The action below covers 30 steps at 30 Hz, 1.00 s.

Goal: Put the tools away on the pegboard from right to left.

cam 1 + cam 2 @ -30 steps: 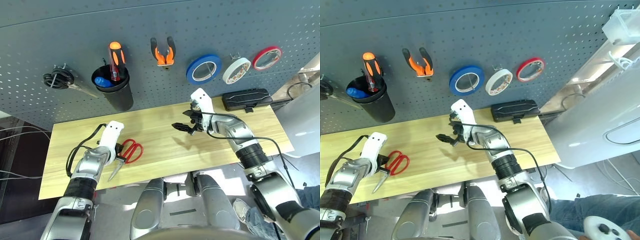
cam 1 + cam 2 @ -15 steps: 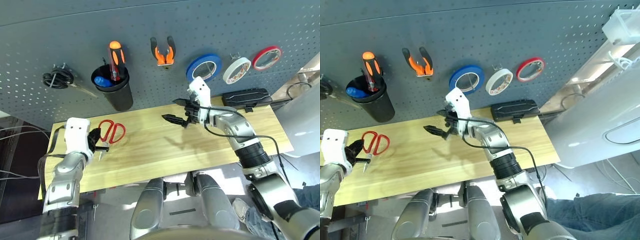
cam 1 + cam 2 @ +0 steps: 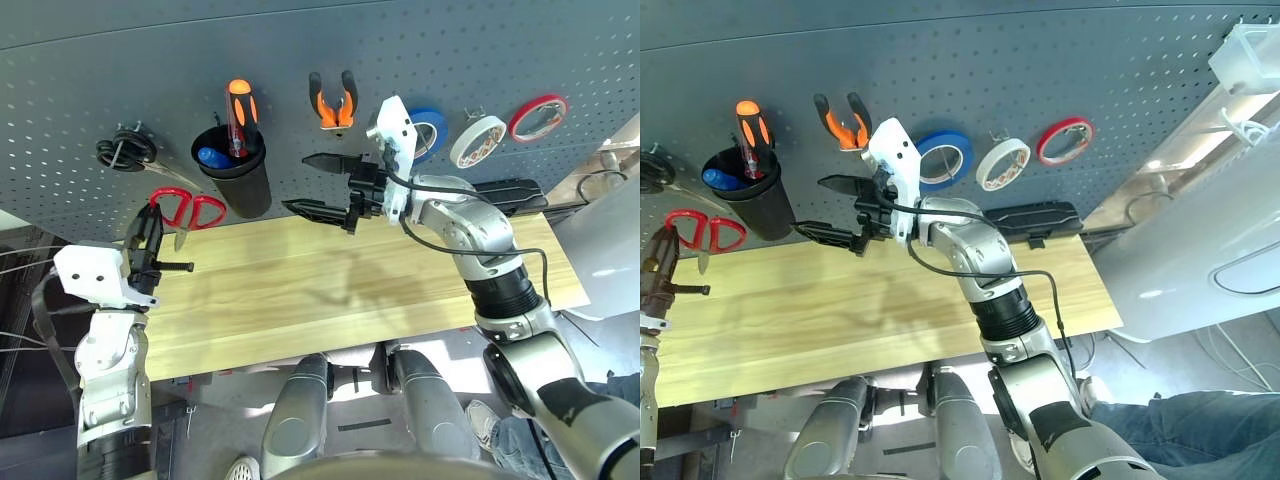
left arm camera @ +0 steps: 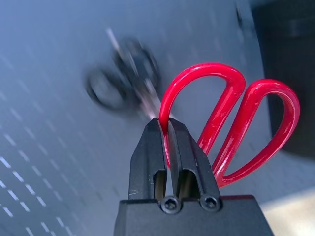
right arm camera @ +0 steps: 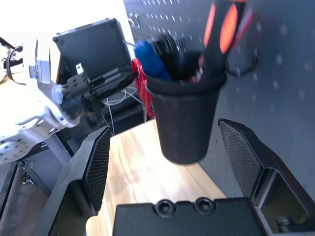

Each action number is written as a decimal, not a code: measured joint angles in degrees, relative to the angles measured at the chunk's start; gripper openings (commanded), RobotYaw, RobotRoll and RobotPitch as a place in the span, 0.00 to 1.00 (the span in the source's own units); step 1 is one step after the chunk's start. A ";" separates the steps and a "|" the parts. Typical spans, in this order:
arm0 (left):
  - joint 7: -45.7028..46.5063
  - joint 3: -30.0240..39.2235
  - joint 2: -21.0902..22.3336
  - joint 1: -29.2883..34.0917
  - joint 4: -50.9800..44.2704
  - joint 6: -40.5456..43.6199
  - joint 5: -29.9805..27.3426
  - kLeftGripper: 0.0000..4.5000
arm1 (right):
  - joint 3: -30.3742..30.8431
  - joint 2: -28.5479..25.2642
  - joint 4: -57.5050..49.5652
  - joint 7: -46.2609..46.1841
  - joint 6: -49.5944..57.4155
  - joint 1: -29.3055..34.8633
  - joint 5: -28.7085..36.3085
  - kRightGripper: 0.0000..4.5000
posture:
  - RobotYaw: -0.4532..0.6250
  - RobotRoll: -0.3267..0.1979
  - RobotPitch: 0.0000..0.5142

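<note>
We see the left end effector (image 3: pixel 150 232) raised at about nine o'clock in the head view, its two black fingers (image 4: pixel 170 147) pressed together on the red-handled scissors (image 3: pixel 188 210). They pinch one handle loop on its outer side, and the red loops stick out past the fingertips. The scissors hang in the air in front of the pegboard (image 3: pixel 450 50), just beside the black cup (image 3: pixel 232 178) and a little below a bundle of dark rings on a hook (image 3: pixel 122 152), clear of the wooden worktop (image 3: pixel 330 290).

The right end effector (image 3: pixel 325 185) sits near the centre, pointing toward nine o'clock, with its fingers spread wide apart and nothing between them. In its wrist view the cup stands beyond the gap, apart from both fingers.

On the pegboard, the orange-and-black screwdriver (image 3: pixel 237 115) stands in the cup, the orange-handled pliers (image 3: pixel 331 103) hang at twelve o'clock, and the whitish tape roll (image 3: pixel 476 141) hangs toward two o'clock between a blue tape roll (image 3: pixel 430 135) and a red tape roll (image 3: pixel 537 117). A black case (image 3: pixel 520 192) lies at the back of the worktop.
</note>
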 measured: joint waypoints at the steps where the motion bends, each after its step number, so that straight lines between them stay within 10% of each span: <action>1: 0.31 0.18 0.53 -0.07 -0.17 -0.80 0.20 0.01 | -0.02 0.14 -0.30 0.00 0.00 -0.22 0.43 1.00 | 0.50 0.62 0.50; 30: 5.78 2.39 3.15 -0.92 1.86 -3.07 1.62 0.01 | -0.22 0.86 0.96 -1.42 -0.52 -1.98 1.72 1.00 | 0.50 0.62 0.49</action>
